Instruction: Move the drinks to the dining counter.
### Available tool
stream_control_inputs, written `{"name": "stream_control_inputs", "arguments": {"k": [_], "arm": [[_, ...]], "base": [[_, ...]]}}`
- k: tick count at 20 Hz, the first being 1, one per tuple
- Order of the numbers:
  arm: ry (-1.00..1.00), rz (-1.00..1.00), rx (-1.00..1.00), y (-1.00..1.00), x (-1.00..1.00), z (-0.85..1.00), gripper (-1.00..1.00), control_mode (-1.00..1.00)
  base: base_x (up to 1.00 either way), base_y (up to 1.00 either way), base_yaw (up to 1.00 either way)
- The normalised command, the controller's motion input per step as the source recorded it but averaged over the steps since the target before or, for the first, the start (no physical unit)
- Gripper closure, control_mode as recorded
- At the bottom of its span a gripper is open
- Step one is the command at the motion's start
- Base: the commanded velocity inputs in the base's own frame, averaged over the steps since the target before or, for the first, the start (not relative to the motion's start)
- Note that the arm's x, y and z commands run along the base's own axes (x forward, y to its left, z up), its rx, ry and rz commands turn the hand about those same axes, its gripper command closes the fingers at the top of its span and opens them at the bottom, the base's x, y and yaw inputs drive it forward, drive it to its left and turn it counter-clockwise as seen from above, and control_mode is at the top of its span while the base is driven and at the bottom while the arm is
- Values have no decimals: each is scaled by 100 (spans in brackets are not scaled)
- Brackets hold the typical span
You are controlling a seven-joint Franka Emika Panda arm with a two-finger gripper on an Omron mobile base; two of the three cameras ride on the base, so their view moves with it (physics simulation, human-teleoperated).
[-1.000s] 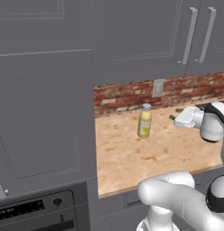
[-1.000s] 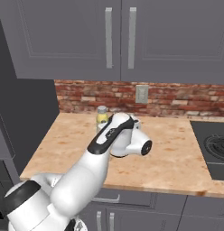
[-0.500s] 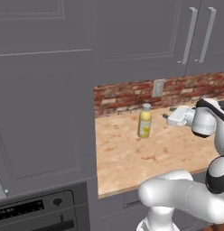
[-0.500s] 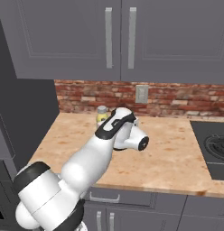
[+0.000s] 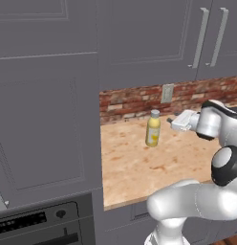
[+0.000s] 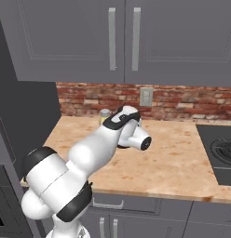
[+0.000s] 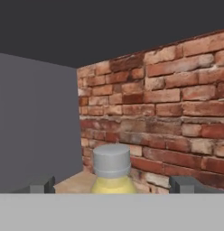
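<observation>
1. Standing upright on the wood counter, the yellow bottle with its pale cap sits close to the brick backsplash, a little out from the tall grey cabinet side on the left

2. From the left base view the gripper points sideways at the bottle's upper half, just beside it and apart from it; the white hand behind it hangs above the counter

3. In the hand view the two dark fingertips stand spread wide, one on each side of the bottle's cap, with a clear gap between each tip and the bottle; the jaws are released and grasp nothing

4. The same view shows the bottle's yellow shoulder below the grey-looking cap, the brick wall behind and to the right of it, and a flat grey panel on the left

5. From the right base view the arm's white links cover most of the bottle, leaving the cap and a strip of yellow showing past the wrist

6. A pale wall outlet sits in the brick above the counter, grey wall cabinets with long handles hang overhead, and a dark cooktop lies at the counter's right end

7. At the lower left of the left base view, a dark oven front shows under the tall cabinet
</observation>
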Motion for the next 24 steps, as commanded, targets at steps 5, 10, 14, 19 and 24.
{"name": "stream_control_inputs", "arguments": {"k": [5, 10, 14, 19, 24], "arm": [[0, 0, 0, 0, 10, 0, -100, -100], [0, 0, 0, 0, 0, 0, -100, -100], [0, 0, 0, 5, -1, 1, -100, -100], [0, 0, 0, 26, 0, 0, -100, -100], [0, 3, 0, 32, -6, 5, -100, -100]], "base": [[0, 0, 0], [0, 0, 0], [0, 0, 0], [0, 0, 0], [0, 0, 0]]}}
